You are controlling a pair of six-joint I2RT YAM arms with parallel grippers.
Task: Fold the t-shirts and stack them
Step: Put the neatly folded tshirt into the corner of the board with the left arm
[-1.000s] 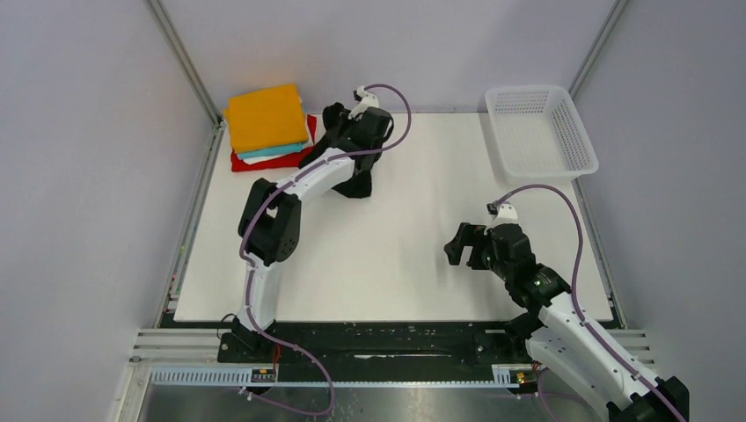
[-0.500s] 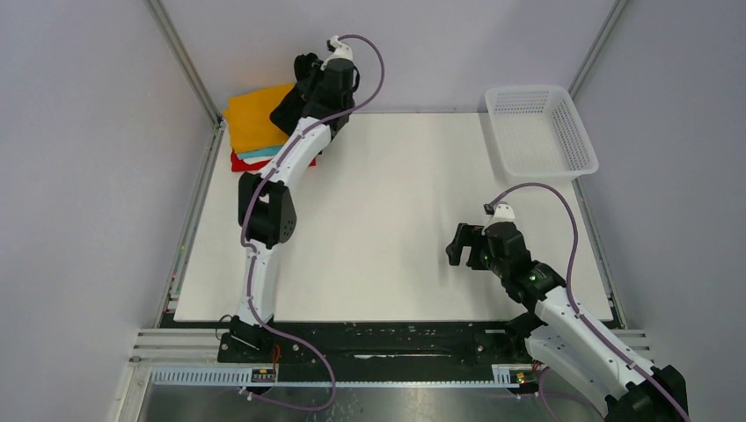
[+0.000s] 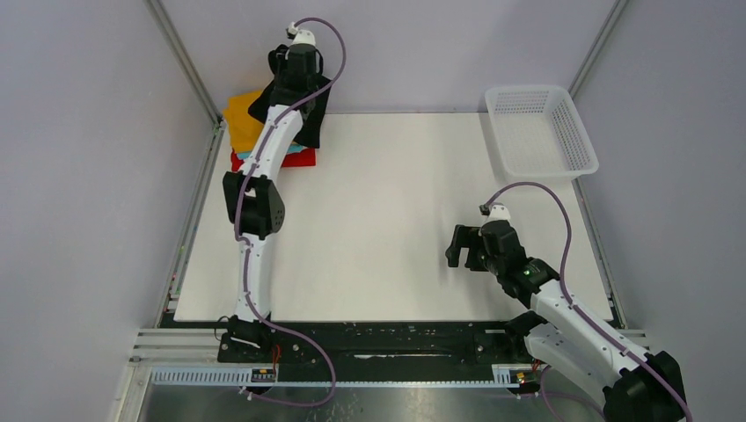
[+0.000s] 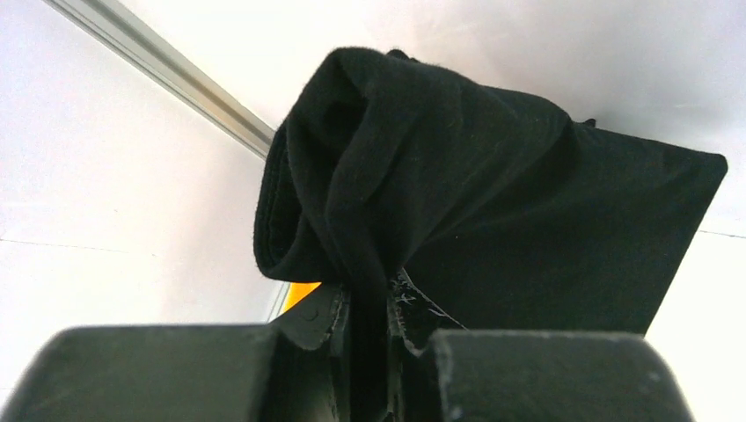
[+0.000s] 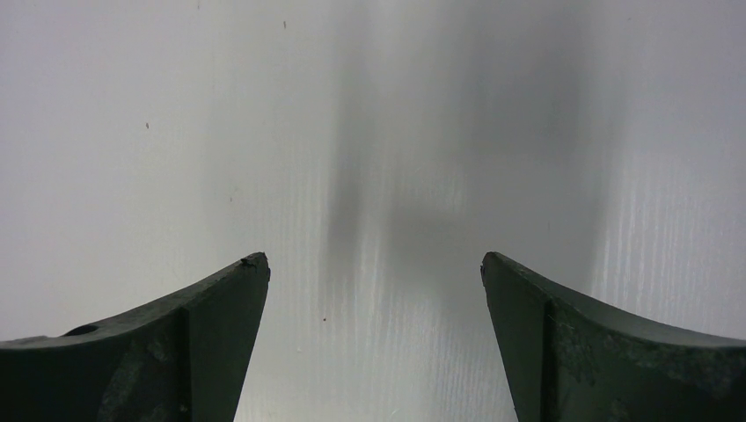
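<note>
My left gripper [image 3: 292, 86] is shut on the black t-shirt [image 3: 315, 119] and holds it in the air over the stack at the table's far left corner. In the left wrist view the black shirt [image 4: 493, 193] hangs bunched from my pinched gripper [image 4: 365, 308], with a sliver of the orange shirt [image 4: 299, 293] below. In the stack, the folded orange shirt [image 3: 238, 117] lies on top and the red one [image 3: 301, 159] at the bottom; a light blue one shows between them. My right gripper [image 3: 461, 249] is open and empty just above the bare table [image 5: 374, 264].
A white mesh basket [image 3: 538, 130] stands at the far right corner. Metal frame posts rise at the far left [image 3: 186, 66] and far right corners. The white table top [image 3: 396, 211] lies between the arms.
My left arm has lifted the black shirt higher and carried it left and back, over the stack. The right arm has barely moved.
</note>
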